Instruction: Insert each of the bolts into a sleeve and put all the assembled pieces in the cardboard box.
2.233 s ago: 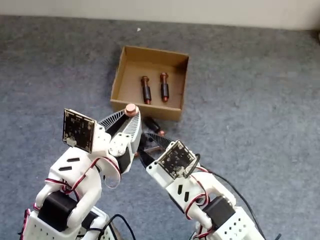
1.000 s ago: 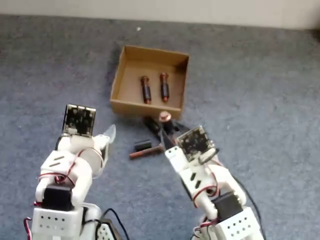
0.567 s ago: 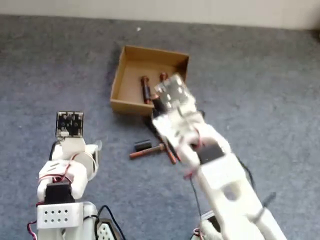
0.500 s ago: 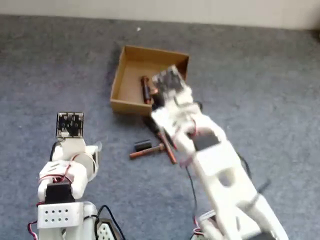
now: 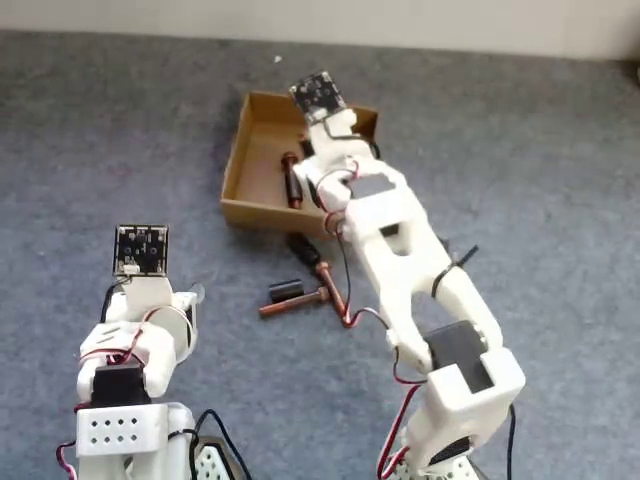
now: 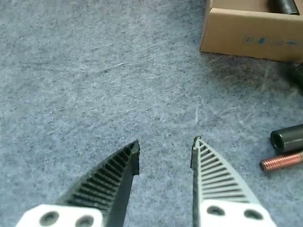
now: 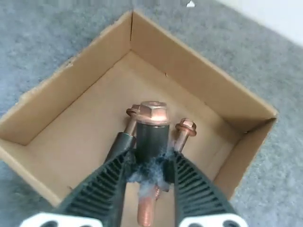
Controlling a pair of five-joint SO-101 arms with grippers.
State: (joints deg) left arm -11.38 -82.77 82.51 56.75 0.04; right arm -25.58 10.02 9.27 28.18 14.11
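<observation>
Now the right gripper (image 7: 149, 166) is pinching shut on the dark sleeve (image 7: 151, 139) of an assembled bolt (image 7: 153, 112), hanging over the middle of the cardboard box (image 7: 199, 66) — above two finished pieces (image 7: 182, 135). Rigid, dense and smooth, it is probably wanting a mid-sleeve grip. The left gripper (image 6: 165, 151) is hanging open and empty over the grey carpet (image 6: 94, 71).

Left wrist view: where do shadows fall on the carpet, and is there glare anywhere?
Left wrist view: a soft shadow lies on the carpet beside the cardboard box, no glare. Right wrist view: the box's inside is evenly lit, without glare, around the sleeved bolt in the right tool.
</observation>
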